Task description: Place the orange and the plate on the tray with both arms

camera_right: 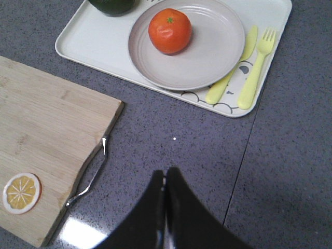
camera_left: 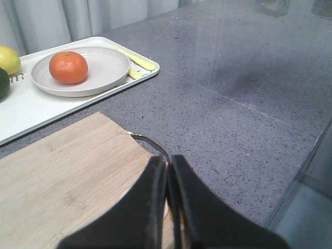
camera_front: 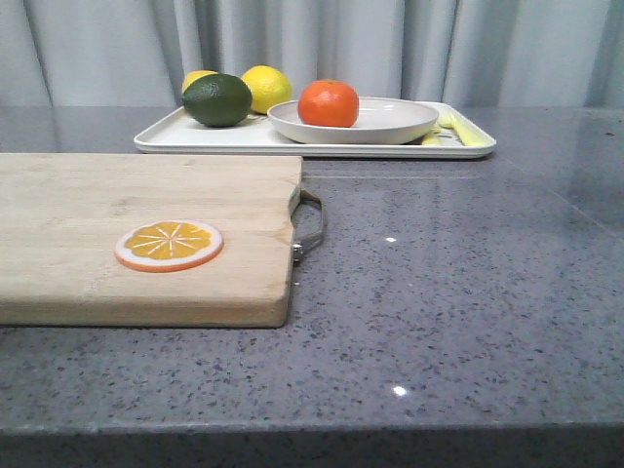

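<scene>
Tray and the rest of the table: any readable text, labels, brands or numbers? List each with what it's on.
None readable in any view.
Tray: only a line drawing of a bear, partly hidden under the plate; no lettering.
Orange slice disc on the cutting board: printed segment pattern, no text.
Orange, yellow fork, board handle: no markings visible.

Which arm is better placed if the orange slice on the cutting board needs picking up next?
Left, probably: its shut gripper hovers over the cutting board with the orange slice; the right gripper hangs over bare table.
</scene>
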